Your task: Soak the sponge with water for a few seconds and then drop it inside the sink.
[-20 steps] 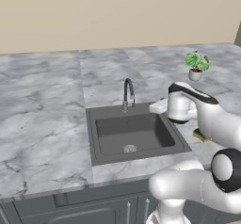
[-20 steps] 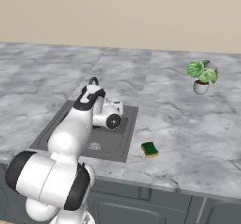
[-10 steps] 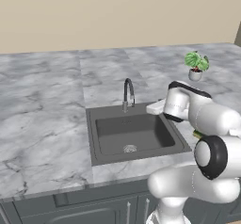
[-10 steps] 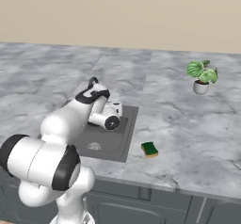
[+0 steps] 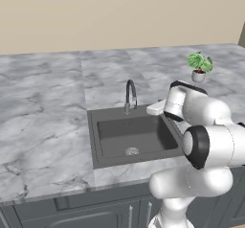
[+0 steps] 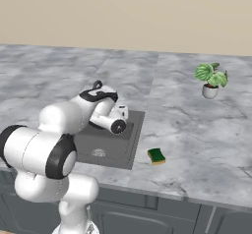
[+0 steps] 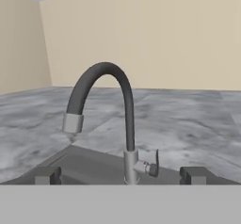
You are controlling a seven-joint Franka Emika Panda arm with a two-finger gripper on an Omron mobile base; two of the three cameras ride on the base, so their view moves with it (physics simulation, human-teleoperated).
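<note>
At lower centre of the right base view, the sponge [image 6: 156,155] lay on the marble tabletop [image 6: 197,130] just right of the sink [image 6: 110,144]; the tool [image 7: 120,175] stood spread, empty, facing the faucet [image 7: 106,115]

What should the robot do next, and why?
Probably nudge the open end effector toward the faucet lever: no water runs from the spout, and the sponge lies dry on the counter beside the sink.
</note>
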